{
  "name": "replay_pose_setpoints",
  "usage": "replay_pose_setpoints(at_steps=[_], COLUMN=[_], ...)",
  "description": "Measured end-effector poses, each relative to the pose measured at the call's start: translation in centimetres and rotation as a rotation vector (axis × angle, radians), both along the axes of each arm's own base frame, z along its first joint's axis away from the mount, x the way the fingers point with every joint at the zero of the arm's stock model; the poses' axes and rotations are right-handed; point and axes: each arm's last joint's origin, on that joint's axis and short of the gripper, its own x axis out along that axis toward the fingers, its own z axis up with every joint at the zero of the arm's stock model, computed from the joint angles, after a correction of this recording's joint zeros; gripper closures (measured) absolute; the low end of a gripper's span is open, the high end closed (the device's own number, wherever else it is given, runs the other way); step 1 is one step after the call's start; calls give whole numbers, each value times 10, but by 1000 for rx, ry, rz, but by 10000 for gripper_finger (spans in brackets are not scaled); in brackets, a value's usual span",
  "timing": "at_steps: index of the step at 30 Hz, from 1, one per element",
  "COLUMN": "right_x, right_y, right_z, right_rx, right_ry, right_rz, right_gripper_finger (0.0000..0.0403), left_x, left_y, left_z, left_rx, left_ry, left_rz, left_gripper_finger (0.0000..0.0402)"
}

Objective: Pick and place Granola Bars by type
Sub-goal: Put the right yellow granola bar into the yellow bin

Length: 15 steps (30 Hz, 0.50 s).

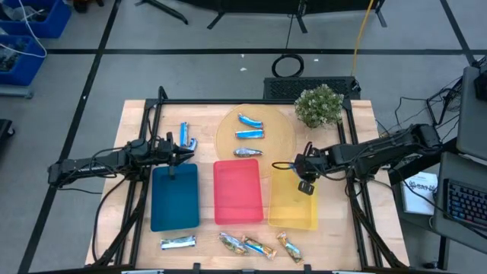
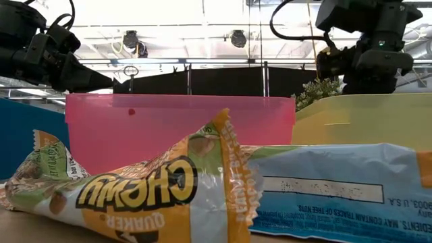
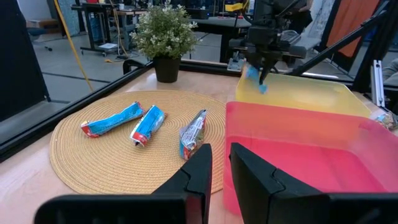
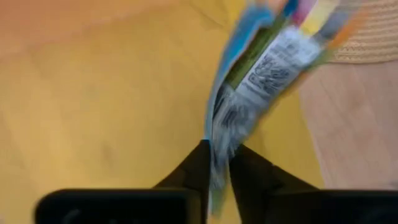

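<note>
The right gripper (image 1: 303, 180) is hanging over the far end of the yellow tray (image 1: 292, 215). In the right wrist view its jaws are opening to let go of a granola bar (image 4: 255, 81) with a blue edge and a barcode, and the bar is sticking out from between the fingers above the yellow floor of the tray. In the left wrist view the same bar is showing as a small blue piece (image 3: 256, 79) under the right gripper, above the tray.

The left gripper (image 1: 185, 156) is waiting at the far end of the blue tray (image 1: 175, 199). Its jaws are standing only a little apart, with a narrow gap, and they are holding nothing.

The red tray (image 1: 238, 193) is lying between the blue one and the yellow one.

On the round woven mat (image 1: 228, 135) three bars are lying: two blue ones (image 1: 249, 120) (image 1: 249, 134) and a silver one (image 1: 246, 152), which is nearest to the red tray. Two more blue bars (image 1: 186, 137) are lying on the wood just beyond the left gripper.

Along the near edge of the table (image 1: 358, 221) one silver bar (image 1: 178, 242) is lying in front of the blue tray, and three brown-gold bars (image 1: 257, 246) are lying in front of the red and yellow trays. A small potted plant (image 1: 319, 106) is standing at the far right part of the table.
</note>
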Motion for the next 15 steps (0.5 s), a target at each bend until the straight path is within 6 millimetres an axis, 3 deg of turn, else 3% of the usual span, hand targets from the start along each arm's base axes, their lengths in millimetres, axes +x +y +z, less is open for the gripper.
replay_pose_setpoints(at_steps=[8,15], right_x=[7,29], right_y=[1,29], right_z=[3,26], right_rx=[32,330], right_ry=[-86,-403], right_rz=[-9,102], right_gripper_finger=[240,227], left_x=[0,0], left_y=[0,0], left_z=[0,0], left_rx=[0,0], left_ry=[0,0], left_rz=[0,0], left_gripper_finger=[339,339])
